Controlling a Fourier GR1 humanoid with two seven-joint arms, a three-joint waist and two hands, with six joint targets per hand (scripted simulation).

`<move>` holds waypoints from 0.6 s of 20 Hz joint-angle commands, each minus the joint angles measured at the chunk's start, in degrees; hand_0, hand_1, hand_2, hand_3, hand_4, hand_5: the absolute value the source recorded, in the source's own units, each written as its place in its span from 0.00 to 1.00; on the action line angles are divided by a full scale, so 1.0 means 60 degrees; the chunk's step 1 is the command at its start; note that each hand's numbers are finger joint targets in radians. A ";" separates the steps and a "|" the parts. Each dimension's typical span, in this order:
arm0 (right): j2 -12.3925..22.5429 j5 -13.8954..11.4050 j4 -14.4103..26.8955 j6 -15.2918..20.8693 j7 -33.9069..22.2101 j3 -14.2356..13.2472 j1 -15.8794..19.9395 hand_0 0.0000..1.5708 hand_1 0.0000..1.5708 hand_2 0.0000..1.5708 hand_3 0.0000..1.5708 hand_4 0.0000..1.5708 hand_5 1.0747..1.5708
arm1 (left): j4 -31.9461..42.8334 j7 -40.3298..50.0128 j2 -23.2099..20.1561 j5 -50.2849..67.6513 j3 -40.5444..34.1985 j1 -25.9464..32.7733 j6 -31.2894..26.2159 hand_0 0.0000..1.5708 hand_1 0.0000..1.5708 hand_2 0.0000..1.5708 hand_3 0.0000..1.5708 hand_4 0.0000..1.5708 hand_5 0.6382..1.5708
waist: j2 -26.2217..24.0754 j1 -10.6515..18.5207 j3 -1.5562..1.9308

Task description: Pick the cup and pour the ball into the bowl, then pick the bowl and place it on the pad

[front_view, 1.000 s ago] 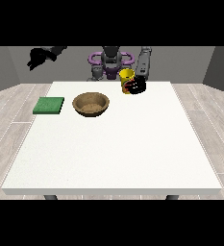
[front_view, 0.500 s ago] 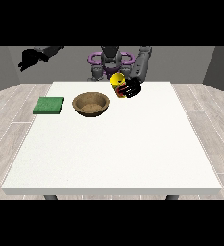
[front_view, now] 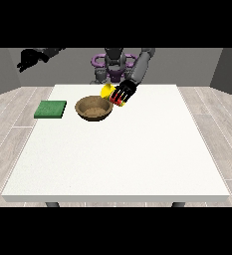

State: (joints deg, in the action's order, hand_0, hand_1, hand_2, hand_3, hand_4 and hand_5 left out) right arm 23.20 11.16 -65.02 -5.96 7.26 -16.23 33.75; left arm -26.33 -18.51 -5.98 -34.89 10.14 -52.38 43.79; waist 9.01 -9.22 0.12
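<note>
Above bowl (front_view: 93, 108), hand (front_view: 123, 93) gripping cup (front_view: 107, 91)

The table (front_view: 137, 159) is lying open across its whole near half and its right side, so a hand could be passing there freely; the obstacles are all sitting in the far-left part; the bowl (front_view: 93, 108) is standing there, with the green pad (front_view: 51, 109) lying flat to its left, a strip of bare table between them; the hand at the view's right (front_view: 123, 93) is curling round the yellow cup (front_view: 107, 91) right at the bowl's far-right rim, crowding access from that side; the hand at the view's left (front_view: 28, 59) is hanging raised off the table's far-left corner, well apart from the pad.
</note>
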 commanded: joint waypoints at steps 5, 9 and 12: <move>-0.0110 -0.0392 0.0791 0.0239 0.0477 0.0045 -0.0303 0.00 0.00 0.23 0.42 0.35 0.99 | 0.1559 0.2673 -0.0406 -0.3061 0.1840 -0.1182 0.0693 0.99 0.99 1.00 1.00 0.89 0.83 | -0.0815 0.0394 0.0011; -0.0380 -0.0392 0.1093 0.0135 0.0639 0.0201 -0.0224 0.00 0.00 0.25 0.42 0.36 0.99 | 0.2390 0.4380 0.0451 -0.4769 0.3033 -0.1772 0.0845 1.00 1.00 1.00 1.00 0.72 0.94 | -0.0828 0.0250 0.0008; -0.0349 -0.0441 0.1034 0.0489 0.0436 0.0159 0.0498 0.00 0.00 0.21 0.40 0.36 0.99 | 0.2696 0.5306 0.0960 -0.5649 0.3618 -0.2042 0.0863 0.99 0.99 1.00 1.00 0.74 0.92 | -0.0376 0.0208 -0.0006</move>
State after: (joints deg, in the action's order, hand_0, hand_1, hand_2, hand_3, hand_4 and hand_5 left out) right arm 21.22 8.63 -59.76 -4.24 9.84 -14.91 34.08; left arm -13.04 6.50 -3.46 -61.56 26.84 -62.61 48.55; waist 5.35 -8.32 0.14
